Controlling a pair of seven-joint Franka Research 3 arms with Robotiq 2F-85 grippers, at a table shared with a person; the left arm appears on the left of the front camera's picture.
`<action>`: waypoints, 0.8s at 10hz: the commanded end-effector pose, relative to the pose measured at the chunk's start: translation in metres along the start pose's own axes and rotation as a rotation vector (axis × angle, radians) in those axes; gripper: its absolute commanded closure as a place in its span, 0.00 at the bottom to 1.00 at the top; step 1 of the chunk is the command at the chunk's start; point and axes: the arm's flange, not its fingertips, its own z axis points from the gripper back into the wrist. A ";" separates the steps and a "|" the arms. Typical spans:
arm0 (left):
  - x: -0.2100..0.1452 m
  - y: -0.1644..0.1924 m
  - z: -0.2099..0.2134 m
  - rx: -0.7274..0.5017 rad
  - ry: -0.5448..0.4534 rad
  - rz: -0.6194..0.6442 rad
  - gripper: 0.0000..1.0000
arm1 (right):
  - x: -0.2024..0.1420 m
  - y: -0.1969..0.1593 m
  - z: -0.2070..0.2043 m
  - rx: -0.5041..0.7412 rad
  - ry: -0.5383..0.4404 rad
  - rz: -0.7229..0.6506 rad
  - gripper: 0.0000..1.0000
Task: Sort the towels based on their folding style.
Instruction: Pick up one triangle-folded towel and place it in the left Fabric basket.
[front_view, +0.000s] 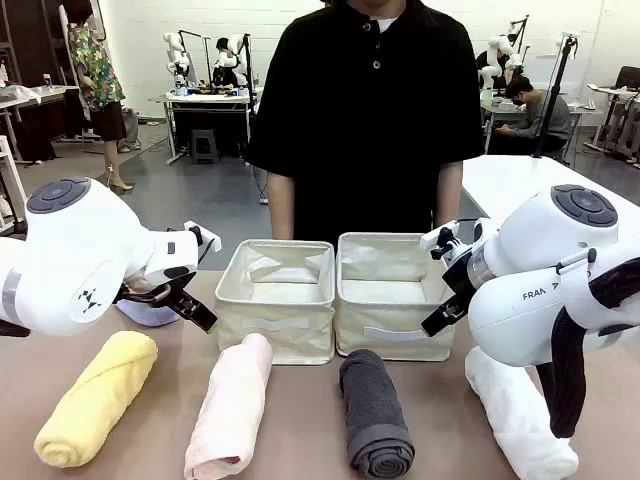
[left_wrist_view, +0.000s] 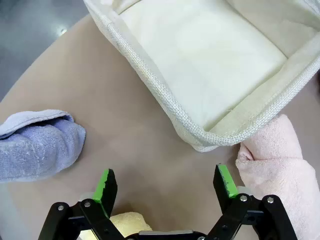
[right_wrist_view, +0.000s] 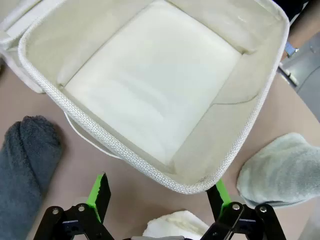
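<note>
Rolled towels lie in a row along the near table: yellow (front_view: 97, 397), pink (front_view: 232, 404), dark grey (front_view: 375, 412) and white (front_view: 522, 415). A lavender-blue folded towel (left_wrist_view: 37, 144) lies left of the left bin, partly hidden behind my left arm in the front view (front_view: 146, 314). A pale teal folded towel (right_wrist_view: 281, 170) lies beside the right bin. My left gripper (left_wrist_view: 166, 183) hovers open over bare table between the lavender towel, the left bin's corner and the pink roll (left_wrist_view: 278, 165). My right gripper (right_wrist_view: 159, 192) hangs open beside the right bin's near right corner, holding nothing.
Two cream fabric bins stand side by side mid-table, left (front_view: 228, 296) and right (front_view: 351, 302), both with nothing inside. A person in black (front_view: 365, 110) stands at the far edge behind them. My arm bodies (front_view: 75, 250) (front_view: 560, 270) flank the bins.
</note>
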 end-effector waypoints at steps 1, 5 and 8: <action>0.000 0.000 0.000 0.000 0.000 0.000 0.00 | 0.000 0.000 0.000 0.000 0.000 0.000 0.00; 0.000 0.000 0.000 0.000 0.000 0.000 0.00 | 0.000 0.000 0.000 0.000 0.000 0.000 0.00; 0.000 0.000 0.000 0.000 0.000 0.000 0.00 | 0.000 0.000 0.000 0.000 0.000 0.000 0.00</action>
